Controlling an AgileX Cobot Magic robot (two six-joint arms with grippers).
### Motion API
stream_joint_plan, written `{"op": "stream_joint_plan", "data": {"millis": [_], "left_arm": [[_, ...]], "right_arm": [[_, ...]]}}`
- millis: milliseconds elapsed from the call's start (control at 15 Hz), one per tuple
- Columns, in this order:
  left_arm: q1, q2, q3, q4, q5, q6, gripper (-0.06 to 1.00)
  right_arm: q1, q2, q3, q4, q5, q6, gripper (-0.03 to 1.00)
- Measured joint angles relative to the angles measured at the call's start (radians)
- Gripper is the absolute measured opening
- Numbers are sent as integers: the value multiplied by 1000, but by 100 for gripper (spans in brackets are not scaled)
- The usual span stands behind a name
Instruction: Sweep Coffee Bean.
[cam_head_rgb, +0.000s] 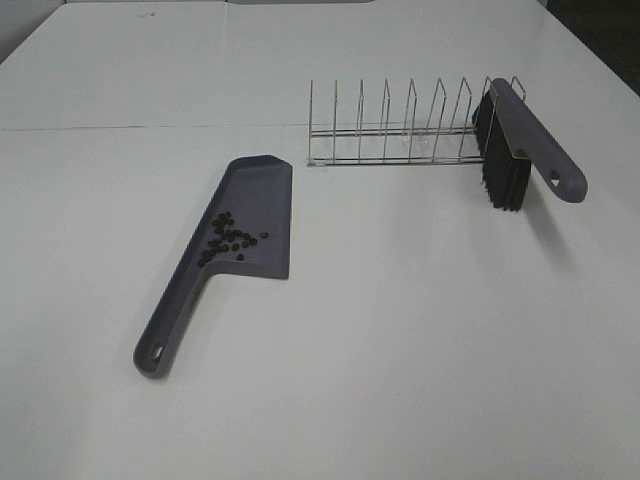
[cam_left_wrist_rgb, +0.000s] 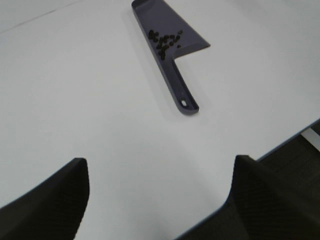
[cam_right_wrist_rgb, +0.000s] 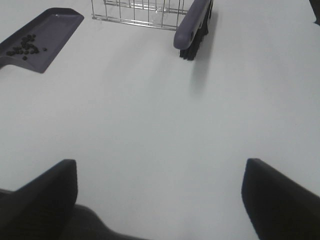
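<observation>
Coffee bean (cam_head_rgb: 228, 237): loose dark cluster lying on the blade of the grey dustpan (cam_head_rgb: 262, 200), near where the handle joins; well ahead of the left tool (cam_left_wrist_rgb: 159, 197) and off to the far side of the right tool (cam_right_wrist_rgb: 160, 195).

Dustpan: flat on the white table (cam_head_rgb: 400, 330), handle toward the left tool.

Brush (cam_head_rgb: 520, 140): grey handle, black bristles, propped at the end of the wire rack (cam_head_rgb: 400, 130), ahead of the right tool.

Left tool: released, jaws apart, grasping nothing, above bare table.

Right tool: released, jaws wide, empty.
</observation>
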Motion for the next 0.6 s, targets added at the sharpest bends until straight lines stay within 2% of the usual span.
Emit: {"op": "stream_joint_plan", "data": {"millis": [200,600], "left_arm": [[0,0,32,-25,-69,34,72],[0,0,34,-30,-73,48,72]], "right_arm": [[0,0,35,0,-88,0,75],[0,0,38,0,-108,0,75]]}}
